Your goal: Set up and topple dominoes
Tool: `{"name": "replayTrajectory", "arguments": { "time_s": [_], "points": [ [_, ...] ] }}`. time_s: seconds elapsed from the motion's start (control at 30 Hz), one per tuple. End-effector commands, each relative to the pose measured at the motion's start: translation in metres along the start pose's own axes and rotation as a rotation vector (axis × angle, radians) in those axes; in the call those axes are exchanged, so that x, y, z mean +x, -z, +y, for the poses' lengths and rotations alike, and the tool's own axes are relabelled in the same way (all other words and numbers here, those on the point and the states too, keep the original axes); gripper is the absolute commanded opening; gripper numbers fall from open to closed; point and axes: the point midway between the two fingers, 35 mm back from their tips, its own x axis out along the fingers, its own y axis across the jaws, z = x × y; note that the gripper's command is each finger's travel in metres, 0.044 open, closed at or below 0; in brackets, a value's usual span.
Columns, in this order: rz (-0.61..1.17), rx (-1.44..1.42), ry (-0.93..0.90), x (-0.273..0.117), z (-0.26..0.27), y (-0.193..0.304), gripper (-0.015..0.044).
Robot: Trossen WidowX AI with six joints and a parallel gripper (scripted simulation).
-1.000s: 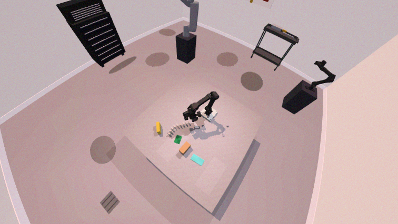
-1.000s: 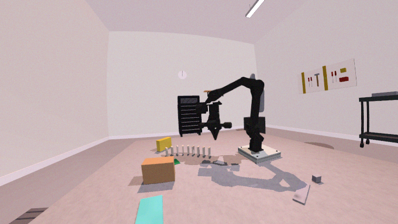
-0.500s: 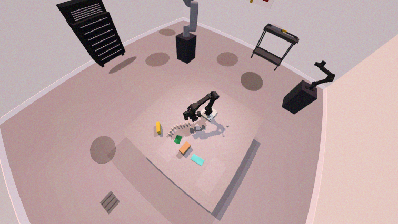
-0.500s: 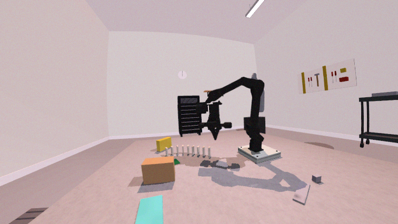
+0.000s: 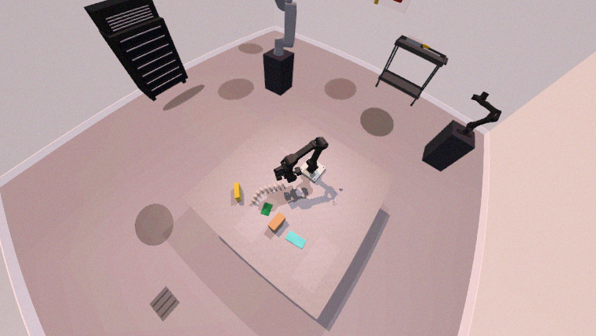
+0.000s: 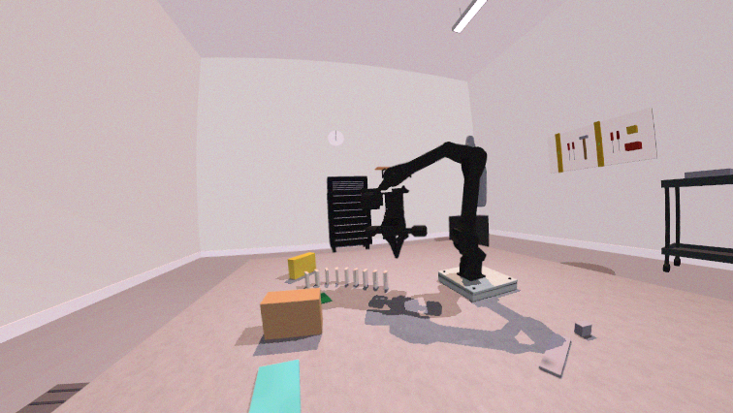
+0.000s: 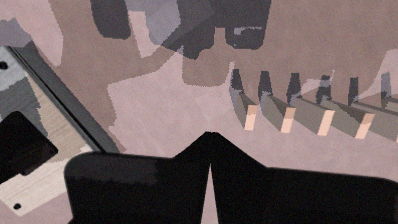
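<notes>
Several pale dominoes stand upright in a slightly curved row. The right end domino [image 6: 385,280] [image 7: 250,118] is the nearest one to the robot base; the left end domino [image 6: 306,279] is near the yellow block. One apart at right is lying down. My gripper [image 6: 396,255] [image 7: 211,138] is shut and empty, fingertips together and pointing down. It hangs well above the table, a little to the right of the right end domino in the exterior view. In the wrist view the near part of the row is to the upper right of the fingertips; the far end is cut off.
A yellow block [image 5: 237,192] [image 6: 302,266] stands beyond the far end. A green piece [image 5: 266,209], an orange block [image 5: 276,222] [image 6: 291,313] and a turquoise plate [image 5: 296,240] [image 6: 275,387] lie on the row's front side. A small grey cube [image 6: 582,329] and thin pale domino [image 6: 557,360] are at right.
</notes>
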Motion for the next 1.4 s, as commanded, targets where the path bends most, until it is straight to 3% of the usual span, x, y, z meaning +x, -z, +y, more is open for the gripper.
{"name": "replayTrajectory", "arguments": {
  "time_s": [0.0,0.23,0.4,0.47,1.37],
  "points": [
    [-0.004,-0.005,0.003,0.0,0.0,-0.001,0.0],
    [-0.004,-0.005,0.003,0.003,-0.001,-0.001,0.0],
    [-0.004,-0.005,0.002,0.07,0.0,-0.001,0.0],
    [-0.004,-0.005,0.002,0.08,0.002,0.0,0.0],
    [-0.004,-0.006,0.005,0.078,-0.034,-0.002,0.0]
  ]
}}
